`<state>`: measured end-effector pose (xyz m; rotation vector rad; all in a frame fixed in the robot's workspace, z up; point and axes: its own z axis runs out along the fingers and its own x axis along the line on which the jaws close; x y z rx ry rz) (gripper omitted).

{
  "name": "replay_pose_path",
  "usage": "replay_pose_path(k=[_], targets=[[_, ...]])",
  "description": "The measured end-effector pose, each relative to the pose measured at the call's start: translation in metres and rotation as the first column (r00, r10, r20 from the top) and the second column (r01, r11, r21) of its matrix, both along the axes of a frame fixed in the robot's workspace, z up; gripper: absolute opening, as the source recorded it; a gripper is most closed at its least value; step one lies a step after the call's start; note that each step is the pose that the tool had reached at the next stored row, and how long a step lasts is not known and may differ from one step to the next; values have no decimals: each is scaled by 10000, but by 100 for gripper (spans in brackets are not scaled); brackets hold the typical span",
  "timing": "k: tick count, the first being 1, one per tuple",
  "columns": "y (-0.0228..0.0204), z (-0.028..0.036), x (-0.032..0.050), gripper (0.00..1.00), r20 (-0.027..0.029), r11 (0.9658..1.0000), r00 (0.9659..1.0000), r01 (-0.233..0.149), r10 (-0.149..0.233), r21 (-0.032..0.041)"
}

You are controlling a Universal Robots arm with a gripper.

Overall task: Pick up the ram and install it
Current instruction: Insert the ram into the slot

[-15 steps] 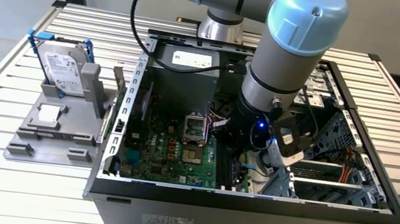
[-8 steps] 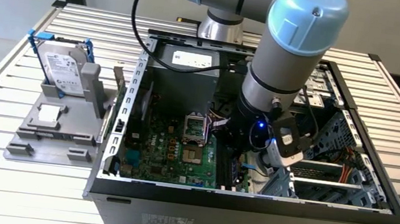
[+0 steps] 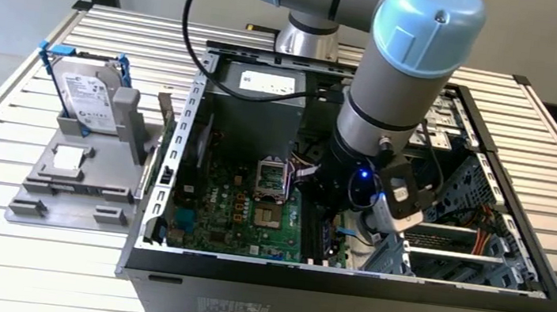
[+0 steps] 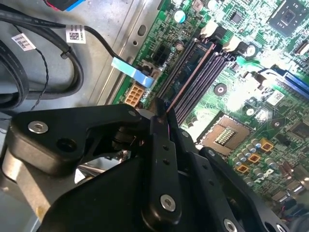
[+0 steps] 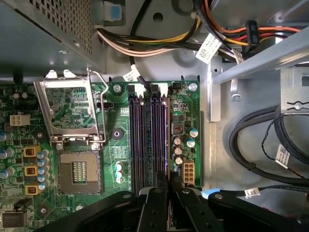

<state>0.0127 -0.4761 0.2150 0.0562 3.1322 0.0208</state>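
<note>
In both wrist views your gripper's black body covers the near ends of the memory slots, so you cannot tell whether the ram sits there.

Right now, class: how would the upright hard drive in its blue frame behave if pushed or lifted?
The hard drive looks like a rigid, metal-cased block, so it is probably stiff and heavy for its size. Standing on edge in the grey stand, it might tip under a sideways push. Its smooth casing may be slippery.
</note>
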Motion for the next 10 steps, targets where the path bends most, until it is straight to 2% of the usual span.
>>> replay_pose_path(k=[10], targets=[[1, -47, 0, 0, 0, 10000, 10000, -46, 46, 0]])
